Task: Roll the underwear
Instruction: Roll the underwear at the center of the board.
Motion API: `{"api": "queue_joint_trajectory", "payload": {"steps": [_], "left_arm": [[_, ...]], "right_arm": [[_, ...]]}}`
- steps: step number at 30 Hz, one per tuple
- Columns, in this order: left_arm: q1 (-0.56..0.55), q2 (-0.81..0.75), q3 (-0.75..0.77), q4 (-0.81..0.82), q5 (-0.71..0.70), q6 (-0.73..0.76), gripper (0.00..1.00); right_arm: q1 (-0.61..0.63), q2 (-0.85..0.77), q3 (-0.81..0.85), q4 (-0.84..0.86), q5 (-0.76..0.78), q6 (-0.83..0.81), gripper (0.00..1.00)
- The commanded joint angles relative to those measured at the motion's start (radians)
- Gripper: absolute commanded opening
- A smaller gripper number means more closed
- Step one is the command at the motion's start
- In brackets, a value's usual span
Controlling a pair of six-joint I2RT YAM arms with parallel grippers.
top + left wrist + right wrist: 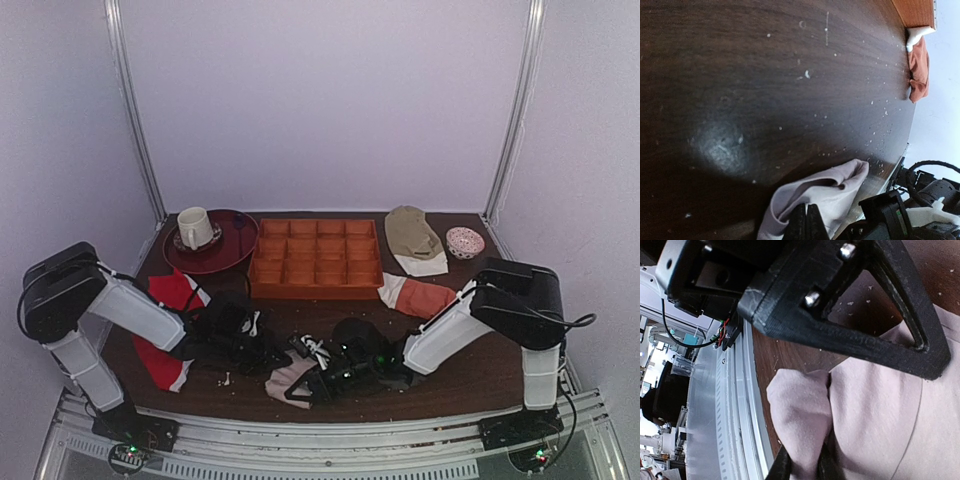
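The underwear [288, 380], pinkish-beige with a white lettered waistband, lies crumpled near the table's front edge between both grippers. My left gripper [278, 357] comes in from the left. In the left wrist view its fingers [806, 214] are shut on an edge of the cloth [832, 187], which stands in a raised fold. My right gripper [312, 385] comes in from the right. In the right wrist view its fingers [802, 464] are shut on a bunched fold of the underwear [802, 405]. The left gripper's black frame [840, 315] hangs close above that fold.
A red garment with white trim [165, 325] lies at the left. An orange-rust garment [420, 297] lies at the right and shows in the left wrist view [919, 70]. Behind are an orange compartment tray [316, 292], a cup [195, 226] on a dark plate [235, 240], a beige garment [412, 235], a small bowl [465, 242]. An aluminium rail [735, 405] borders the front edge.
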Motion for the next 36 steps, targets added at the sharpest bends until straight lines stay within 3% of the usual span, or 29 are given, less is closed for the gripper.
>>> {"api": "queue_joint_trajectory", "payload": {"steps": [1, 8, 17, 30, 36], "left_arm": [[0.011, -0.017, -0.013, -0.035, -0.027, -0.001, 0.00], [0.011, -0.088, 0.025, -0.108, -0.034, 0.032, 0.01], [0.013, -0.313, 0.026, -0.318, -0.075, 0.062, 0.17], [-0.030, -0.748, -0.224, -0.464, -0.177, -0.149, 0.42], [-0.157, -0.762, -0.233, -0.470, -0.275, -0.239, 0.43]], "right_arm": [[0.001, 0.089, -0.043, -0.147, -0.010, 0.069, 0.00], [-0.012, 0.140, -0.055, -0.083, -0.039, 0.090, 0.00], [-0.041, 0.186, -0.056, -0.045, -0.084, 0.103, 0.00], [-0.064, 0.191, -0.043, -0.117, -0.102, 0.086, 0.00], [-0.065, 0.163, -0.023, -0.259, -0.054, 0.044, 0.00]]}}
